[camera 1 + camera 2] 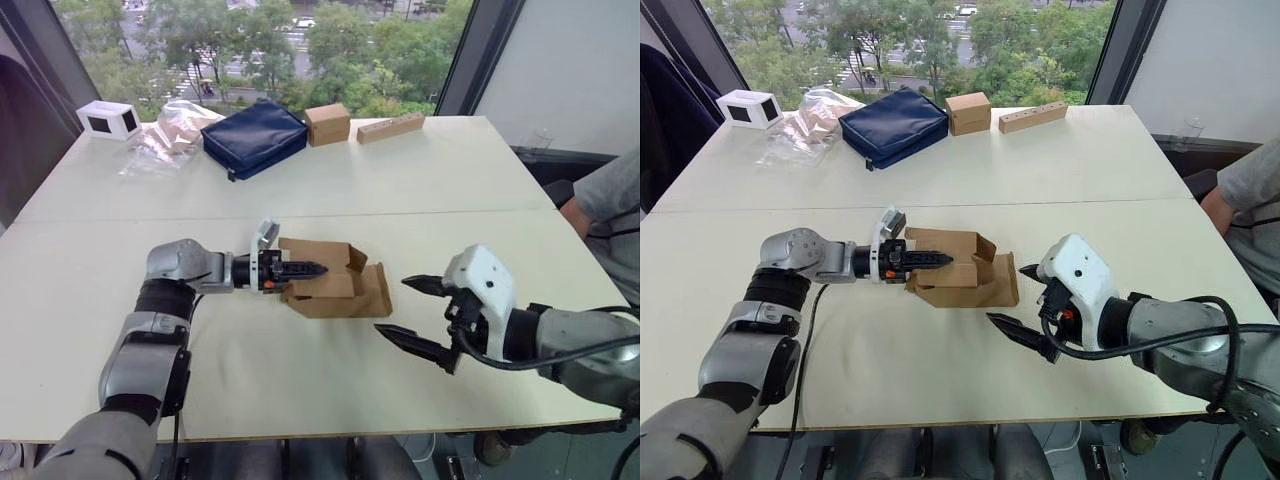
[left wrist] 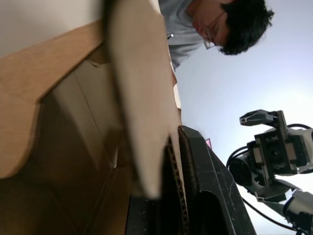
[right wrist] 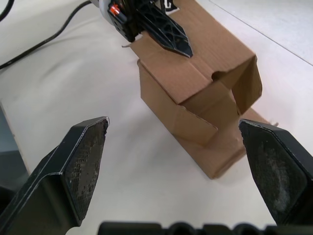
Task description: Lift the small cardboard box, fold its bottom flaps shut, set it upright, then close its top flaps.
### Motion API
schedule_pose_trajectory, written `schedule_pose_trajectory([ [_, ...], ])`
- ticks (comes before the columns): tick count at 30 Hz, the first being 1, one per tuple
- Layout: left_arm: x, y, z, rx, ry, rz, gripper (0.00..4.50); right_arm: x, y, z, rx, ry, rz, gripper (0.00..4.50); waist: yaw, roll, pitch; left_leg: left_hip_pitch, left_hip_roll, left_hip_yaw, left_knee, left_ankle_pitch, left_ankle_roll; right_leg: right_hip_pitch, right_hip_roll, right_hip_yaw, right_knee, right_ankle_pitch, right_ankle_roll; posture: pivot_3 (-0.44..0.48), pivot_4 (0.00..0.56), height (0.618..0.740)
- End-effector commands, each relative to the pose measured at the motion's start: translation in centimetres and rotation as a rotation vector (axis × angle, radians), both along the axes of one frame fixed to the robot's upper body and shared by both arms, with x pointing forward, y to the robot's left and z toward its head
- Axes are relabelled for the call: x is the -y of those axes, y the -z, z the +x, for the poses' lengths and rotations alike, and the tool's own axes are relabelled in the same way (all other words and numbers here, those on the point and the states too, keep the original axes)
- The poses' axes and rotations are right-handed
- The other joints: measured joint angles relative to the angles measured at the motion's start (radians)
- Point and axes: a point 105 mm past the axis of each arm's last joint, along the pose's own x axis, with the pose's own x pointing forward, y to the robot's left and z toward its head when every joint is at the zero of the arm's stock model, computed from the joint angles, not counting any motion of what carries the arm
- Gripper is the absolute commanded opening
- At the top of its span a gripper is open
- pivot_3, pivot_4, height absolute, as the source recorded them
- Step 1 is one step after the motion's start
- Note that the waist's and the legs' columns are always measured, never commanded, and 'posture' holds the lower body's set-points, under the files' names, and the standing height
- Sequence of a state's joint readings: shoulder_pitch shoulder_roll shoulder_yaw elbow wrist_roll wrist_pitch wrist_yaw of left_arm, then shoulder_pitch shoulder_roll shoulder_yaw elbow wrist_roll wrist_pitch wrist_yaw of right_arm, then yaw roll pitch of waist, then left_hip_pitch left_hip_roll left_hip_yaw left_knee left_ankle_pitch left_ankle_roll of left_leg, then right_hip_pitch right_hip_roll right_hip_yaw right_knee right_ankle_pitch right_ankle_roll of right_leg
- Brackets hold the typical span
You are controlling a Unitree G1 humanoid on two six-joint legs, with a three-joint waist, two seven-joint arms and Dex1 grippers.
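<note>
Looking down from the head views: small cardboard box [image 1: 330, 280] lying on its side near the middle of the table [image 1: 420, 180], one end open toward the robot's right with flaps [image 1: 358, 262] splayed outward. Left gripper [image 1: 300, 270] clamped on the box's upper wall, one finger over the panel, the other seemingly inside. Right gripper [image 1: 415, 315] spread wide, holding nothing, just beside the open end. At the far edge, well apart: a navy pouch [image 1: 255, 135], a smaller cardboard cube [image 1: 327, 123], a long tan block [image 1: 391, 127], a white case [image 1: 108, 119], a clear plastic bag [image 1: 165, 135] with pale contents that cannot be identified. From the left wrist view: cardboard edge pressed against a black finger [image 2: 205, 181], hollow interior alongside, nothing visible inside; a person beyond. From the right wrist view: box [image 3: 205, 93] framed between two parted fingers [image 3: 85, 152], interior apparently empty, one flap [image 3: 247, 83] bent outward. Likely risks: thin single-wall pinch tearing or slipping on the lift; box swinging and sagging; right fingers snagging a loose flap rather than folding it.
</note>
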State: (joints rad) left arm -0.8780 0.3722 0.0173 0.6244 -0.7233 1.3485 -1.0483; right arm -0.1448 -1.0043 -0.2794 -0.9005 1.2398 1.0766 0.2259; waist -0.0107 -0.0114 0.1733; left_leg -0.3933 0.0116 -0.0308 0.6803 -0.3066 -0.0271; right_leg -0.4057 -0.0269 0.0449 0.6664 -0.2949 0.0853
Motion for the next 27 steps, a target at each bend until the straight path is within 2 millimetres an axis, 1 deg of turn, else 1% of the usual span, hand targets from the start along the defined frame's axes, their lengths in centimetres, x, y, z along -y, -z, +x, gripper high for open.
schedule_pose_trajectory([
  [1,-0.2,-1.7,0.0,0.065,0.013,-0.032,0.03,-0.1,-0.8,-0.2,0.04,-0.011,0.004,4.5,0.0,0.0,0.0,0.0,0.0,0.0,0.0,0.0,0.0,0.0,0.0,0.0,0.0,0.0,0.0,0.0,0.15,0.74],
  [4,-1.1,-3.3,0.4,0.161,-0.019,-0.056,0.03,0.0,-1.0,-0.2,0.05,0.002,0.016,4.5,-0.001,0.0,0.0,0.0,0.0,0.0,0.0,0.0,0.0,0.0,0.0,0.0,0.0,0.0,0.0,0.0,0.15,0.74],
  [6,-1.8,-5.1,0.7,0.323,-0.044,-0.073,0.03,0.2,-1.6,0.1,0.064,0.024,0.07,4.5,-0.002,0.0,0.0,0.0,0.001,0.0,0.0,0.0,0.0,0.0,0.0,0.0,0.0,0.0,0.0,0.0,0.15,0.74],
  [7,-2.1,-5.8,0.6,0.465,-0.047,-0.044,0.03,0.2,-2.3,0.4,0.072,0.038,0.148,4.5,-0.002,0.0,0.0,0.0,0.001,0.0,0.0,0.0,0.0,-0.001,0.0,0.001,0.0,0.0,0.0,0.0,0.15,0.74],
  [9,-2.2,-6.8,0.3,0.681,-0.024,0.016,0.03,0.5,-3.6,1.1,0.093,0.071,0.282,4.5,-0.001,0.0,0.0,0.0,0.002,0.0,0.0,0.0,0.0,-0.001,0.0,0.001,0.0,0.0,0.0,0.0,0.15,0.74],
  [12,-2.2,-7.8,-0.1,0.806,0.006,0.047,0.03,0.8,-4.7,1.7,0.112,0.095,0.384,4.5,0.006,0.0,0.0,0.0,0.002,0.001,0.0,0.001,-0.001,0.0,-0.001,0.001,-0.001,0.0,0.0,0.0,0.15,0.74],
  [14,-2.2,-9.2,-0.2,0.899,0.028,0.068,0.03,1.3,-6.1,2.5,0.145,0.117,0.502,4.5,0.007,0.0,0.0,0.0,0.001,0.0,0.0,0.001,-0.001,0.0,-0.001,0.001,-0.001,0.0,0.0,0.0,0.15,0.74],
  [16,-1.9,-10.9,-0.5,0.963,0.045,0.049,0.0,1.7,-7.4,3.2,0.183,0.122,0.599,3.93,0.006,-0.001,0.0,0.0,0.001,0.001,0.0,0.001,-0.001,0.0,-0.001,0.001,-0.001,0.0,0.0,0.0,0.15,0.74],
  [17,-1.8,-11.3,-0.6,0.972,0.049,0.039,0.0,1.8,-7.6,3.3,0.192,0.119,0.618,3.75,0.004,-0.001,0.0,0.0,0.001,0.001,0.0,0.0,-0.001,0.0,0.0,0.001,-0.001,0.0,0.0,0.0,0.15,0.74],
  [19,-1.6,-12.2,-1.0,0.989,0.064,0.012,0.0,2.0,-8.4,3.8,0.219,0.115,0.664,3.01,0.003,0.0,0.0,-0.001,0.0,0.001,0.0,0.0,-0.001,0.0,0.001,0.001,-0.001,0.0,0.0,0.0,0.15,0.74],
  [20,-1.4,-12.5,-1.1,0.997,0.07,0.006,0.0,2.2,-8.8,4.1,0.232,0.117,0.682,2.6,0.001,0.0,0.0,-0.001,0.0,0.001,0.0,0.0,0.0,0.0,0.001,0.001,-0.001,0.0,0.0,0.0,0.15,0.74],
  [22,-1.3,-12.8,-1.2,1.006,0.072,-0.001,0.0,2.4,-9.1,4.4,0.245,0.119,0.699,1.94,-0.001,0.0,0.0,-0.001,0.0,0.001,0.0,0.0,0.0,0.0,0.001,0.001,-0.001,0.0,0.0,0.0,0.15,0.74],
  [24,-1.0,-13.2,-1.5,1.013,0.074,-0.022,0.0,2.7,-9.5,4.7,0.262,0.123,0.712,1.04,-0.002,0.0,0.0,0.0,0.001,0.001,0.0,0.0,0.0,0.0,0.001,0.001,-0.001,0.0,0.0,0.0,0.15,0.74],
  [26,-0.7,-13.3,-2.0,1.024,0.098,-0.034,0.0,3.2,-10.2,5.1,0.291,0.13,0.74,0.24,-0.003,0.0,0.0,0.0,0.001,0.001,0.0,0.0,0.0,0.0,0.001,0.001,-0.001,0.0,0.0,0.0,0.15,0.74],
  [27,-0.6,-13.3,-2.2,1.027,0.107,-0.036,0.0,3.4,-10.4,5.2,0.299,0.132,0.75,0.06,-0.003,0.0,0.0,0.0,0.001,0.001,0.0,0.0,0.0,0.0,0.001,0.001,-0.001,0.0,0.0,0.0,0.15,0.74],
])
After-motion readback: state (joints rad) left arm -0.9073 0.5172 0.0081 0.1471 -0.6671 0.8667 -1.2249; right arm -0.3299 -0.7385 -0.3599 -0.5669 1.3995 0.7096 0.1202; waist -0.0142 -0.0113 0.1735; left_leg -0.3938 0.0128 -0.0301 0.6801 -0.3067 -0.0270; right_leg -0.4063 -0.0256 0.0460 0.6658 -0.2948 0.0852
